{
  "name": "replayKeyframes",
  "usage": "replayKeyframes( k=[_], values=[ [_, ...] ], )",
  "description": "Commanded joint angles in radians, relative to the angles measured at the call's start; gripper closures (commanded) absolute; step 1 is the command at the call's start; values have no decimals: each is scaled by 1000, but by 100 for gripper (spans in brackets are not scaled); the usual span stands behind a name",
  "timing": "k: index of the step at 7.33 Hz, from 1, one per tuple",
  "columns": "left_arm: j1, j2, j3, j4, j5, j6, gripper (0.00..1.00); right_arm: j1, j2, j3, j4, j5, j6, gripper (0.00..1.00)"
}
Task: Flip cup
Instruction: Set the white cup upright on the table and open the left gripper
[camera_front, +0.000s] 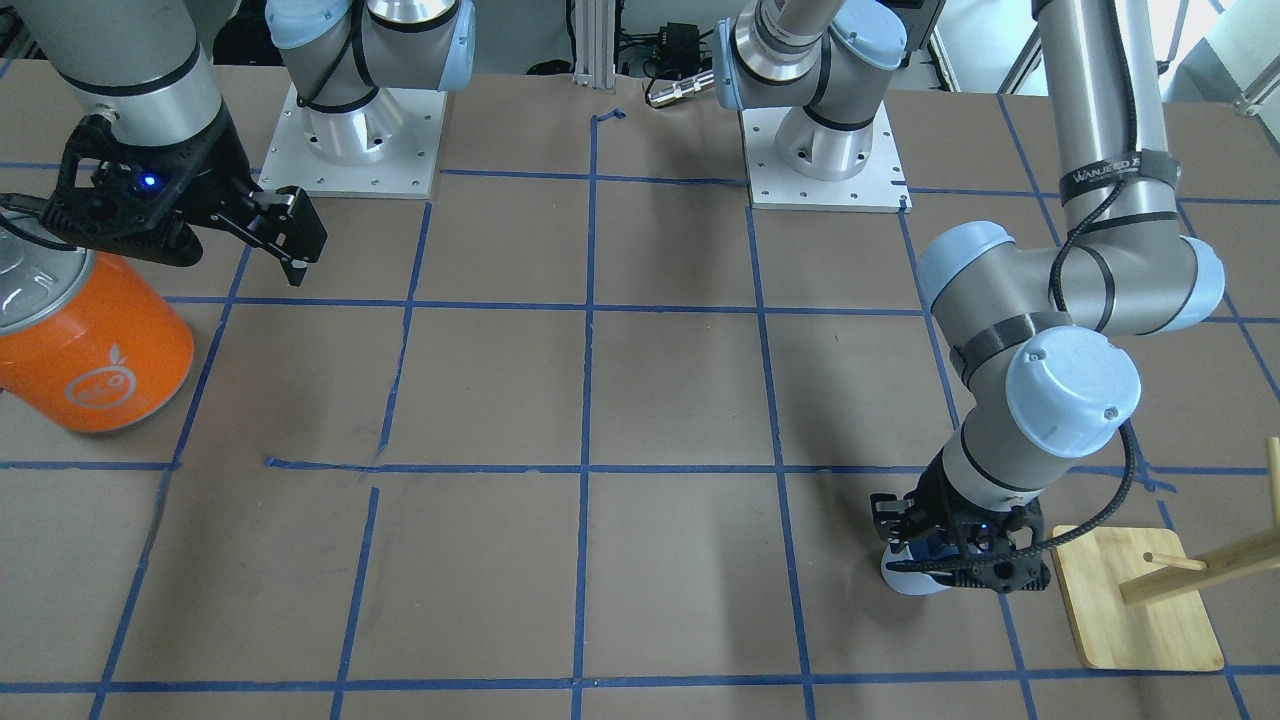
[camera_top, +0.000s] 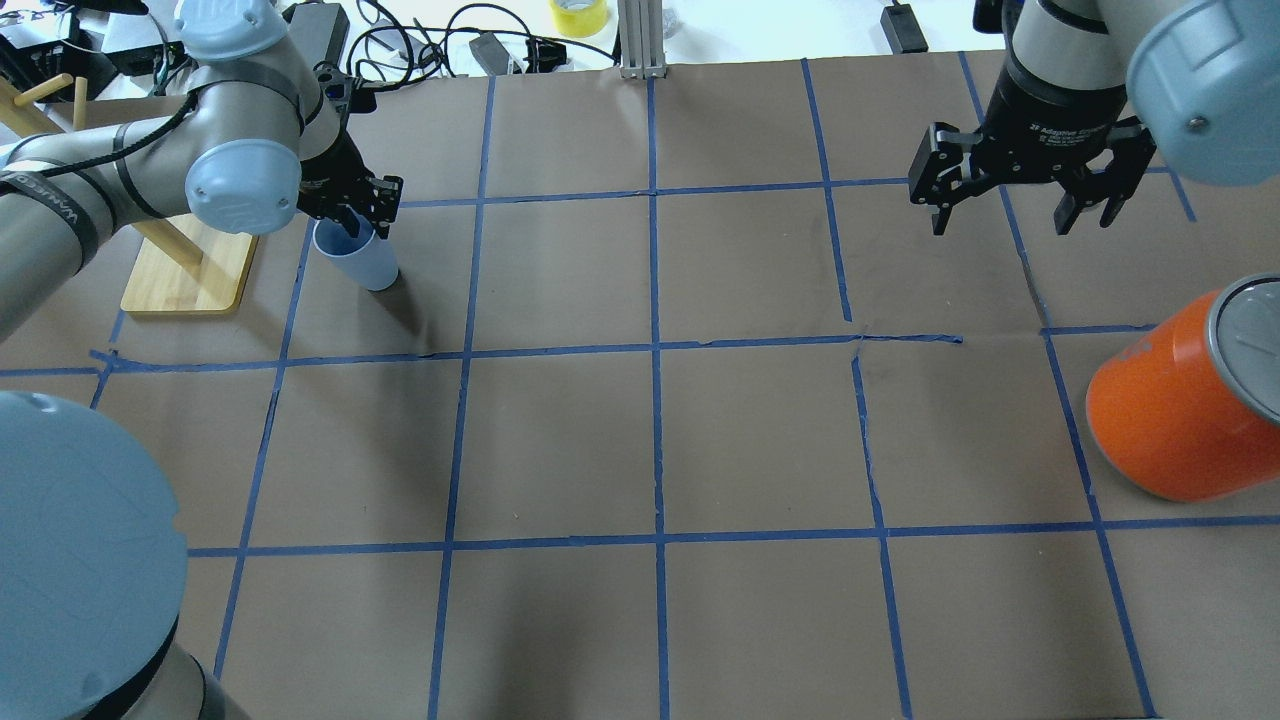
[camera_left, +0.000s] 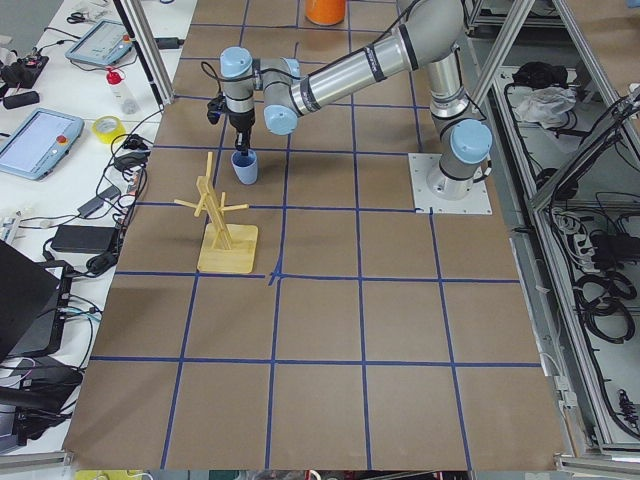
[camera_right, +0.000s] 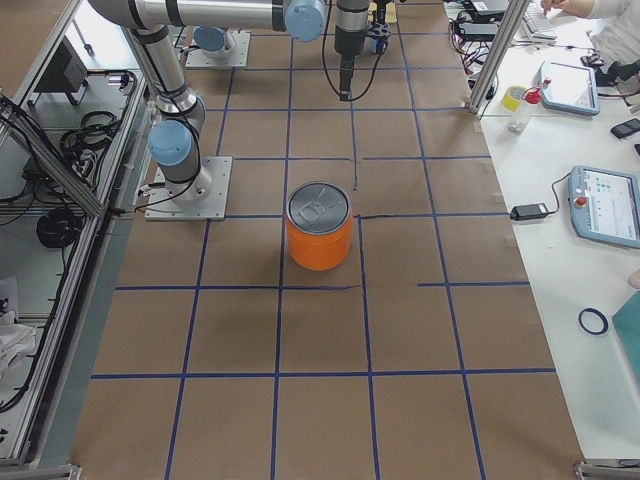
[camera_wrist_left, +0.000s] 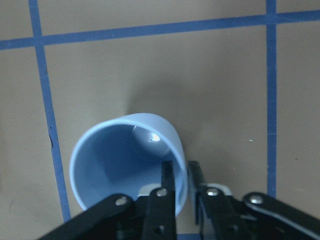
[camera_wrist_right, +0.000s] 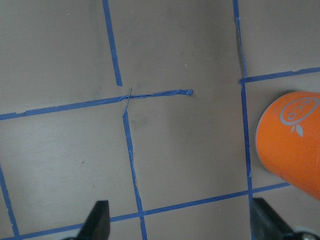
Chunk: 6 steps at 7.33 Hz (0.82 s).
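Cup (camera_front: 906, 578), pale blue, stands on the table beside a wooden rack (camera_front: 1130, 610) in the front view. Overhead: left gripper (camera_top: 362, 215) opens around its rim, mouth up; right gripper (camera_top: 1000, 215) hangs with jaws apart, near an orange can (camera_top: 1170, 420). Left wrist view: one finger inside the wall, one outside.

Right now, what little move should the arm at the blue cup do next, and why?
Probably let go of it and rise away. The left gripper is releasing the cup's rim, one finger inside, and the cup stands mouth-up, so it can be left there.
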Motion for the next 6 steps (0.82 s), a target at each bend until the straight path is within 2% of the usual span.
replayKeyframes(
  k=[1, 3, 5, 6],
  values=[
    [-11, 76, 11, -75, 4, 3, 0, 0, 2, 5, 0, 0, 0, 0],
    [-21, 212, 11, -208, -6, 1, 0, 1, 5, 7, 0, 1, -1, 0],
    [-84, 372, 26, -369, 4, -4, 0, 1, 9, 11, 2, 0, 0, 0],
    [-103, 417, 28, -382, 1, -7, 0, 0, 9, 22, 0, -3, 0, 0]
  ],
)
